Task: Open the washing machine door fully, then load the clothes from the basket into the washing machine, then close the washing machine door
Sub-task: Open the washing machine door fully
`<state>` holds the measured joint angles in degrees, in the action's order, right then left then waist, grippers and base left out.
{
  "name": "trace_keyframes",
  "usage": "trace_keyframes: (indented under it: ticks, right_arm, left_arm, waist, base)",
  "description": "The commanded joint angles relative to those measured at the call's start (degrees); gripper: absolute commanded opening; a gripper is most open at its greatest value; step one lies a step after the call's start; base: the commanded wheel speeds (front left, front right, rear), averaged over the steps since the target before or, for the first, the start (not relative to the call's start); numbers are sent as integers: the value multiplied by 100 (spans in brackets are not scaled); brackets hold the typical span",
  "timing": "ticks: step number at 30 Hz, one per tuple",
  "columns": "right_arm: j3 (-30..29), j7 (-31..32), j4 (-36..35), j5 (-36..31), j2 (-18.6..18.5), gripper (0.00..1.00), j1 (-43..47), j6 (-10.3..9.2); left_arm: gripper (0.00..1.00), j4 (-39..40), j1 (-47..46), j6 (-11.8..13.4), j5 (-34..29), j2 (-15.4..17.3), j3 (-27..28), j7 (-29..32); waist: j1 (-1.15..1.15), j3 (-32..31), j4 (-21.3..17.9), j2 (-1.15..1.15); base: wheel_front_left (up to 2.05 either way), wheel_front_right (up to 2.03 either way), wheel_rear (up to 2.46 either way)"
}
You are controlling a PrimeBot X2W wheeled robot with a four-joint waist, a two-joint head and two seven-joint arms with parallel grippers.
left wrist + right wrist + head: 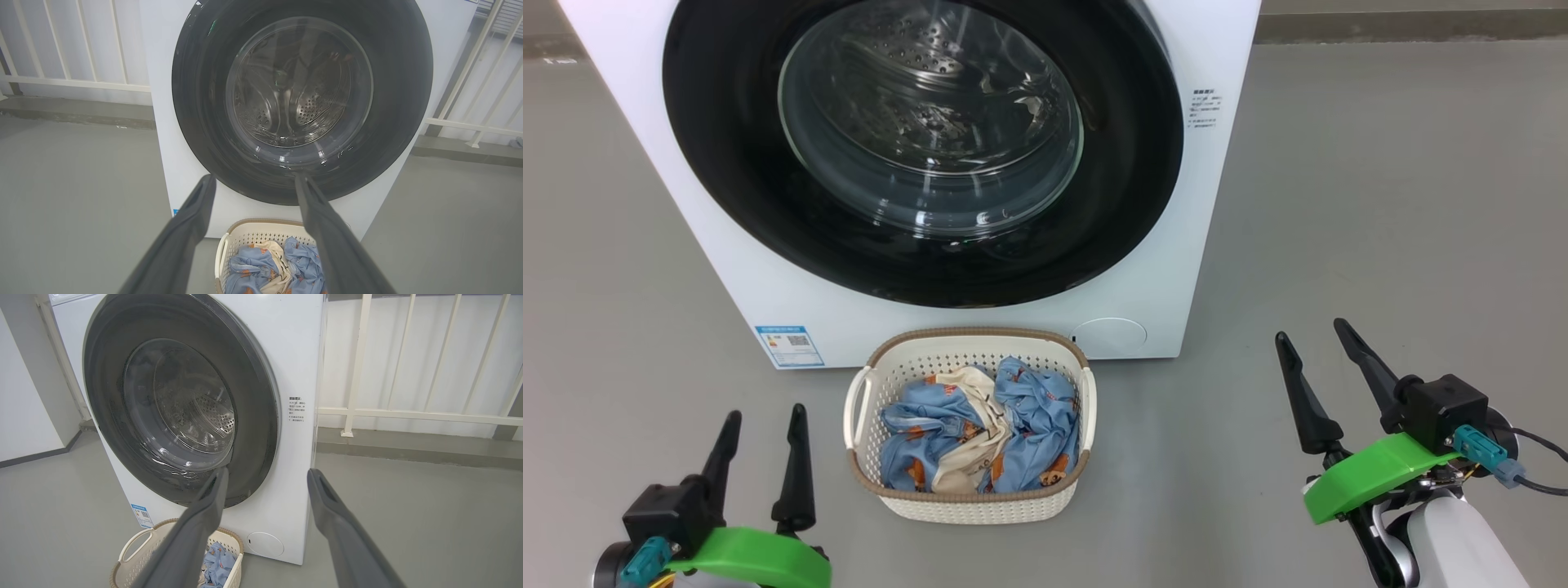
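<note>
Glossy black round washing machine door: shut, stiff, slick; probably grasp rim near 3 o'clock. Spread, empty: left claw, right claw.

The smooth grey floor carries the big white front-loading washing machine on its far side, and just beside the machine's front, nearer to us, stands the small cream-white perforated basket with its brown rim.
</note>
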<state>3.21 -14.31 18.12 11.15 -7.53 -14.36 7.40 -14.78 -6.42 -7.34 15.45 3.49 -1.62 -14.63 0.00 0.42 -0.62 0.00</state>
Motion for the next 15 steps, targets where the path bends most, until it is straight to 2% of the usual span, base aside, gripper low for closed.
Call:
trace_keyframes:
  ticks: [1, 15]
  right_arm:
    - [123, -69, -150, 26, 18, 100, -171, 9]
    - [110, -69, -126, 55, 41, 100, -145, 9]
  left_arm:
    - [100, 126, -270, -7, 21, 115, 192, -37]
    - [100, 132, -282, -9, 31, 124, 172, -37]
  waist:
    - [0, 0, 1, 0]
    - [0, -9, 16, 0]
  base:
    - [12, 12, -24]
    - [0, 0, -1]
